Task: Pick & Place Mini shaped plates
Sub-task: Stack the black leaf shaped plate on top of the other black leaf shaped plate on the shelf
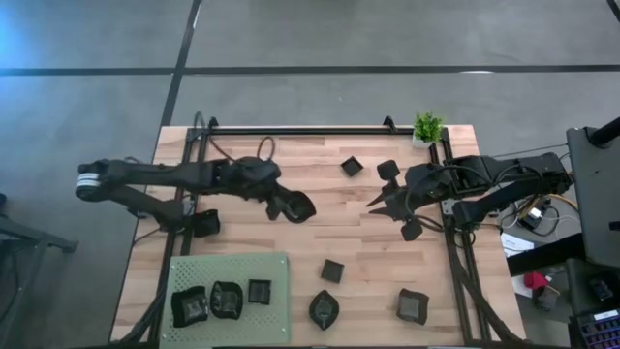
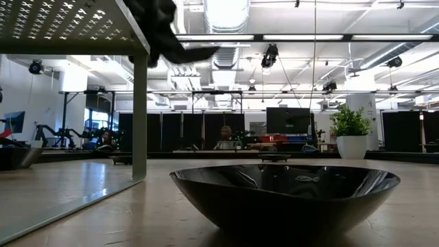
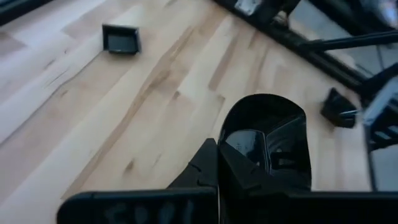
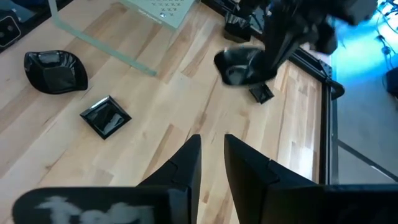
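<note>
From above, the left gripper sits over the middle of the tabletop, clenched on a rounded black plate. The right gripper reaches in from the far right side, its fingers a little apart and grasping nothing. A green perforated mat at the near left corner carries three black plates. Other plates lie loose on the wood: a square one, a leaf-like one and a larger one. A potted plant stands at the far right corner.

The low view shows a shallow black dish resting on the tabletop close to the camera.

In the left wrist view, the rounded plate is pinched by its rim between the fingers.

In the right wrist view, the fingers stand slightly parted above bare wood.
</note>
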